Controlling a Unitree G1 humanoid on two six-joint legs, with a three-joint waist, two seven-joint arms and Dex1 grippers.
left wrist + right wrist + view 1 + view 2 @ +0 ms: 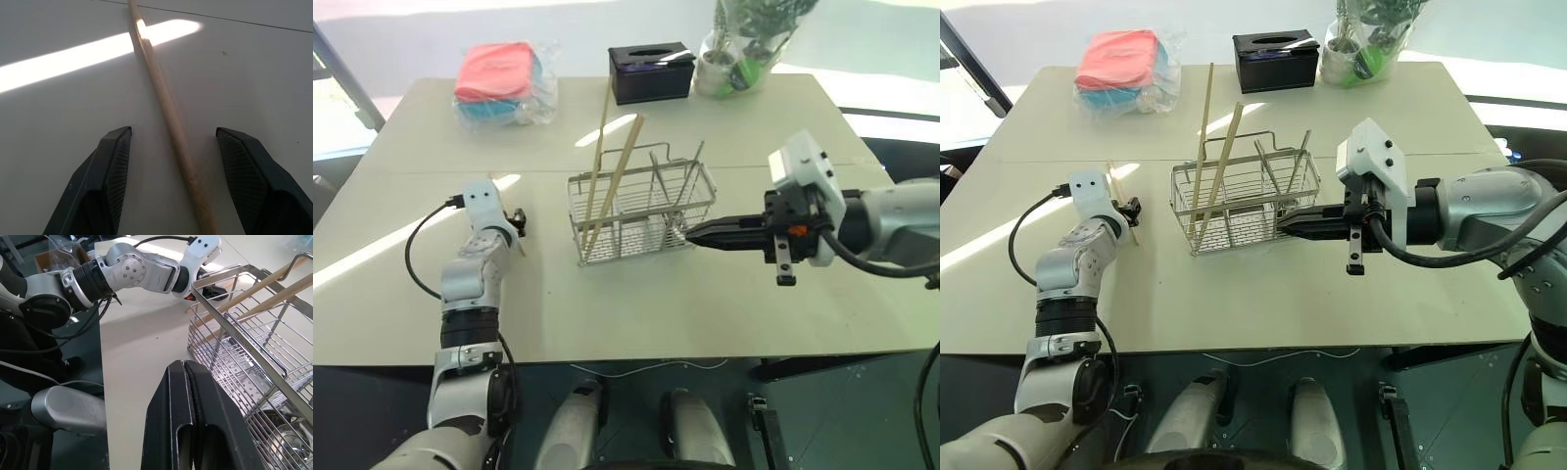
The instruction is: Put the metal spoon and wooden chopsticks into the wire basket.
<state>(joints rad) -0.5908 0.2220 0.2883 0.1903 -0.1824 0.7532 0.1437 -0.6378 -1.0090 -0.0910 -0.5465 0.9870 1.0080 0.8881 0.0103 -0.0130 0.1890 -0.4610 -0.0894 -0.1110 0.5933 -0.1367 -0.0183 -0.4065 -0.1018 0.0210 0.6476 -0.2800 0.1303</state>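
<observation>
Looking down from the head views, the wire basket (641, 211) is sitting mid-table with two wooden chopsticks (613, 181) already leaning inside it and what looks like the metal spoon (1299, 162) standing in the right-hand compartment, though its bowl is hard to make out. The right gripper (697, 235) is hovering at the basket's right end, clenched and empty. The left gripper (517, 223) is reaching over a last chopstick (1122, 211) lying flat on the table (724, 304), well apart from the basket. Going to the left wrist view, that chopstick (168, 115) is lying between the spread fingers (112, 161), which are not yet touching it, so the step in hand is judged to be the pickup of the remaining stick; the next move is calling for a lower, centred close on a thin thing lying flat, which could roll or slip. Turning to the right wrist view, the shut fingers are pointing past the basket's mesh wall (244, 377). A black tissue box (651, 70), a bagged red and blue bundle (504, 78) and a potted plant (744, 44) are standing at the far edge, obstructing nothing.
</observation>
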